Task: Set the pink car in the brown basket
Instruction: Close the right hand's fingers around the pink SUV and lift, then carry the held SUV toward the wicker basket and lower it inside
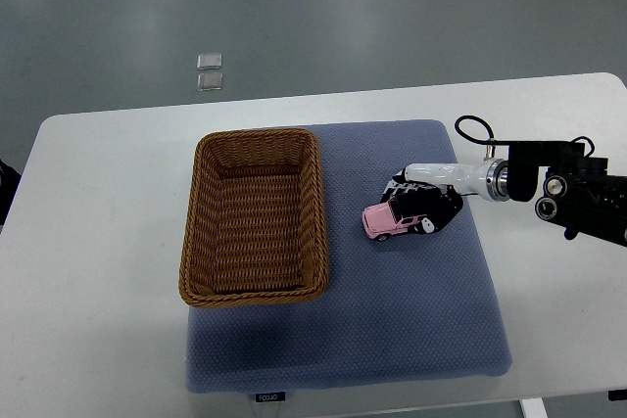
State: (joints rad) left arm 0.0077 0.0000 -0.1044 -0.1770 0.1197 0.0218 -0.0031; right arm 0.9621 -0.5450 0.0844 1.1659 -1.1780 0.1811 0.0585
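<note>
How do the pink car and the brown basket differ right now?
The pink car is small, smooth and pink; the brown basket is far larger, woven and brown. The car lies under the fingers of the right hand, which are at or around it; the basket stands apart, untouched. The car is a solid toy; the basket is an open container holding nothing. Both sit on the blue mat, the car to the basket's right in the picture.

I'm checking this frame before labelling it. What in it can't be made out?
- Top view, grasp: the right hand covers the rear of the pink car, so whether its fingers have closed on the car is unclear.
- Top view, right arm: cut off by the right edge.
- Top view, left arm: not in the picture.
- Top view, label on the blue mat's front edge: too small to read.
- Top view, basket: looks empty.
</note>
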